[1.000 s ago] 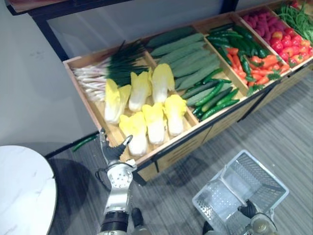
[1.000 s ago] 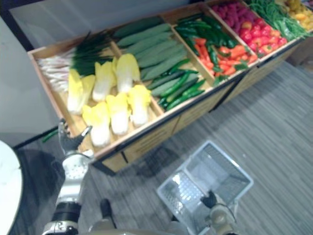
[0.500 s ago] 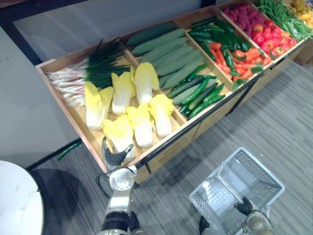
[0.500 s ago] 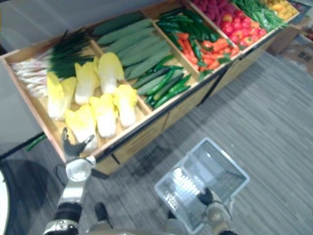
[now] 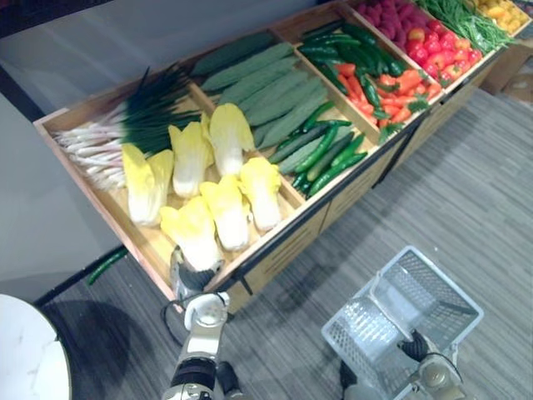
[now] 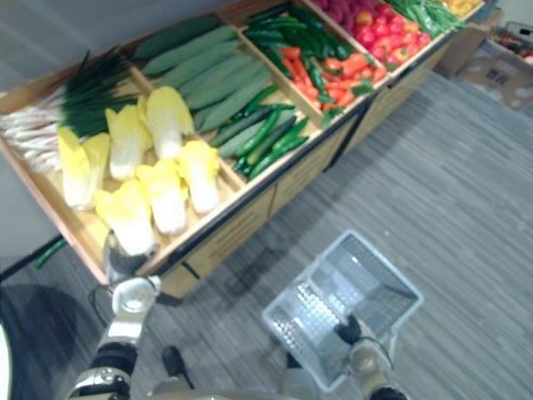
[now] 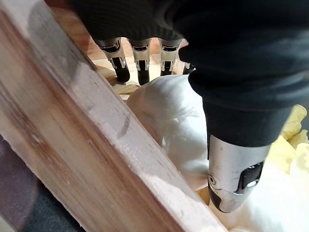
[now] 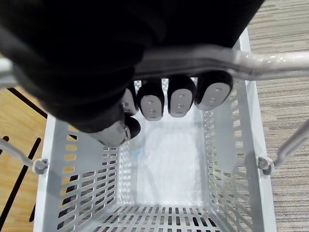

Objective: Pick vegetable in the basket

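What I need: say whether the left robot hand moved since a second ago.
Yes: left robot hand went over the wooden crate rim onto the nearest yellow-white cabbage.

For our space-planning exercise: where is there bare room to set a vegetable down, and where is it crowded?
The basket on the right hand is empty inside. A bare wood strip runs between the cabbages and their compartment's near-left wall. The cucumbers lie packed.

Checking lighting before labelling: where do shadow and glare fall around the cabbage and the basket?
Left eye view: shadow lies on the floor under the stand front edge. Left wrist view: the cabbage beneath the left hand is brightly lit. Right wrist view: soft glare on the basket bottom, past the right hand.
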{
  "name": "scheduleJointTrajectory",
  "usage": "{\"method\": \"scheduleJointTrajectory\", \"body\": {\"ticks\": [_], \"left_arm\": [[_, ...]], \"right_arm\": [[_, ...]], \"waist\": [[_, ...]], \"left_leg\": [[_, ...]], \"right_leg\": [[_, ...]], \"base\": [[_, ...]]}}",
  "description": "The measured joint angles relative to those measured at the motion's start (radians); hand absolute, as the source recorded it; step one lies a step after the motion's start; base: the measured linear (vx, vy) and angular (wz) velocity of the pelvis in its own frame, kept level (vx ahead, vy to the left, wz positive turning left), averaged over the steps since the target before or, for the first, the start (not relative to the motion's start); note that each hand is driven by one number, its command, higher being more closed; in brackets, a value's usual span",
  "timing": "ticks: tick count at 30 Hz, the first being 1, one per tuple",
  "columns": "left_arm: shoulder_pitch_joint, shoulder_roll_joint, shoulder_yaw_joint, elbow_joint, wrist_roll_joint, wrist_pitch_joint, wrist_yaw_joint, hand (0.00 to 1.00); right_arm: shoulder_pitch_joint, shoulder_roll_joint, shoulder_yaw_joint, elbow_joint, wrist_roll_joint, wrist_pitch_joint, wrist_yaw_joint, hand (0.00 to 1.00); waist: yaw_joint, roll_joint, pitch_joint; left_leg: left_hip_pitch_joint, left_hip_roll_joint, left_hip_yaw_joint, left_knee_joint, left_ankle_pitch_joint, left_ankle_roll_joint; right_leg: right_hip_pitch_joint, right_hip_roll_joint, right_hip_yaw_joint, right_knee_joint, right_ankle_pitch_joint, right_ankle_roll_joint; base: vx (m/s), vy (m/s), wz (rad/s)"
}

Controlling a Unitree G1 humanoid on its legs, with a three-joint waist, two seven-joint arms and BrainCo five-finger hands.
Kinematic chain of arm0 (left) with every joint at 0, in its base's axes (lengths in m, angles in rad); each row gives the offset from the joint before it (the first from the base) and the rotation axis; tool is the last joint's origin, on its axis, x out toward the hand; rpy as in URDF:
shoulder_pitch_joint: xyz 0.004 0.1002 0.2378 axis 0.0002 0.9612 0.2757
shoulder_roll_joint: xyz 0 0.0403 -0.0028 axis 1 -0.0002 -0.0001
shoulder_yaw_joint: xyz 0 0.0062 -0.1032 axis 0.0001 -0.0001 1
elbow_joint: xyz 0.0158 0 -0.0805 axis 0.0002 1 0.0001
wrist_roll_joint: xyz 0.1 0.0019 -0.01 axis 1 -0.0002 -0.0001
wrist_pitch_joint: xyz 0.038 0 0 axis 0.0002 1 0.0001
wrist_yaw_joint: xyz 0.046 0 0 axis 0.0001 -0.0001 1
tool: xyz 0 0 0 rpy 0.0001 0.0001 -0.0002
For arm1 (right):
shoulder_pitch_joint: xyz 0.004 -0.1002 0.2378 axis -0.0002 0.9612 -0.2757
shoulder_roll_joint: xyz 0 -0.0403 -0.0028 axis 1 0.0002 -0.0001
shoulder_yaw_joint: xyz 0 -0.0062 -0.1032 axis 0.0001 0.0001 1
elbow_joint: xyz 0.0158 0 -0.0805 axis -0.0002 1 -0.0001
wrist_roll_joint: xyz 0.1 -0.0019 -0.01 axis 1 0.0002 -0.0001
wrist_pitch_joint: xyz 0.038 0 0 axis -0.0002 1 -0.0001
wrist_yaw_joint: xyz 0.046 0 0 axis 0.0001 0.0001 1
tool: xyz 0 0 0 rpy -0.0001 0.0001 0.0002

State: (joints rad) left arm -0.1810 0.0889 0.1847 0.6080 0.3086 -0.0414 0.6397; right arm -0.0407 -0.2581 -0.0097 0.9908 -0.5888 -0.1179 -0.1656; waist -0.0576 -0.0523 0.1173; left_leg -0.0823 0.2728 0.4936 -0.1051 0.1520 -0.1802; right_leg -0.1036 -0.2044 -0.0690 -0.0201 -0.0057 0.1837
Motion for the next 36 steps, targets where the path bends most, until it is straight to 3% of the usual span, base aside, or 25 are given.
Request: {"method": "scheduleJointTrajectory", "body": {"ticks": [10, 19, 20, 28, 36], "left_arm": [[-0.068, -0.001, 0.051, 0.139, 0.022, -0.006, 0.08, 0.0], [-0.129, 0.015, 0.145, 0.219, 0.005, -0.001, 0.124, 0.0], [-0.138, 0.015, 0.147, 0.222, -0.028, -0.002, 0.134, 1.0], [-0.184, 0.055, 0.212, 0.234, -0.181, -0.035, 0.16, 1.0], [-0.21, 0.084, 0.216, 0.259, -0.226, -0.048, 0.159, 1.0]], "right_arm": [[-0.046, -0.026, 0.061, 0.001, 0.001, -0.027, -0.004, 1.0], [-0.066, -0.042, 0.098, -0.002, 0.01, -0.047, -0.005, 1.0], [-0.063, -0.044, 0.098, -0.002, 0.011, -0.047, -0.004, 1.0], [-0.053, -0.047, 0.107, -0.002, 0.01, -0.051, 0.0, 1.0], [-0.047, -0.047, 0.106, -0.001, 0.01, -0.059, 0.0, 1.0]], "waist": [[0.002, 0.042, 0.007], [0.001, 0.049, 0.019], [-0.001, 0.049, 0.019], [0.0, 0.043, 0.022], [0.0, 0.036, 0.026]], "left_leg": [[-0.002, 0.008, 0.06, 0.0, -0.006, -0.006], [-0.004, 0.034, 0.124, 0.0, -0.01, -0.018], [-0.004, 0.034, 0.125, 0.0, -0.01, -0.018], [-0.005, 0.034, 0.125, 0.0, -0.007, -0.014], [-0.005, 0.034, 0.117, 0.005, -0.006, -0.013]], "right_leg": [[-0.06, 0.011, 0.068, 0.003, 0.015, -0.002], [-0.123, 0.046, 0.132, 0.003, 0.037, -0.012], [-0.124, 0.046, 0.133, 0.002, 0.037, -0.013], [-0.124, 0.046, 0.132, 0.001, 0.038, -0.011], [-0.116, 0.046, 0.119, 0.003, 0.042, -0.007]], "base": [[0.01, -0.007, -0.19], [-0.01, -0.024, -0.26], [0.01, -0.021, -0.06], [0.02, -0.008, 0.0], [0.06, -0.017, 0.01]]}}
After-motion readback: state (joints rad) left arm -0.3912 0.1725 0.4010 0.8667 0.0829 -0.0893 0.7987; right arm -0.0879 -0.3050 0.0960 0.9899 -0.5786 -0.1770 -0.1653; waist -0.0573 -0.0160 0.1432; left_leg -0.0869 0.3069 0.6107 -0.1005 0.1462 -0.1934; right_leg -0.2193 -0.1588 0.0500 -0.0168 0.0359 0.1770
